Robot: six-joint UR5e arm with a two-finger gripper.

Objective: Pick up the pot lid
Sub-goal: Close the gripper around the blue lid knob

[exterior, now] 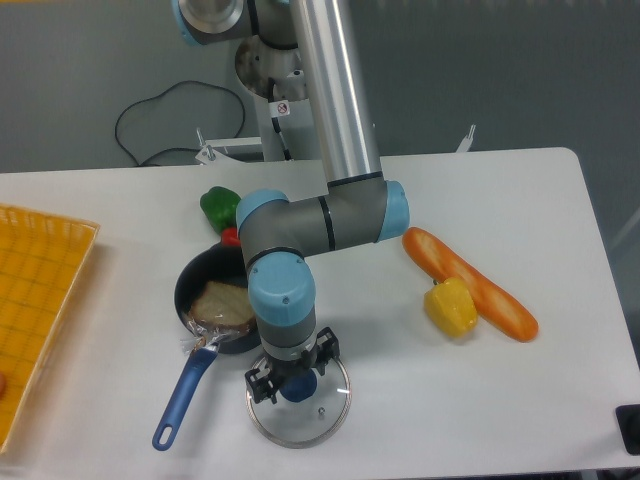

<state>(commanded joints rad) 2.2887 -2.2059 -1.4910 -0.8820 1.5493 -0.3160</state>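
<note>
Hand (295,370) hangs over the pot lid (300,428), fingers apart near its blue knob (298,389).

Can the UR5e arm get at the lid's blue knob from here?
Probably yes. The gripper is open at the blue knob, one finger to either side and nothing visible in the way. Whether it is low enough to grip, this view cannot settle.
</note>
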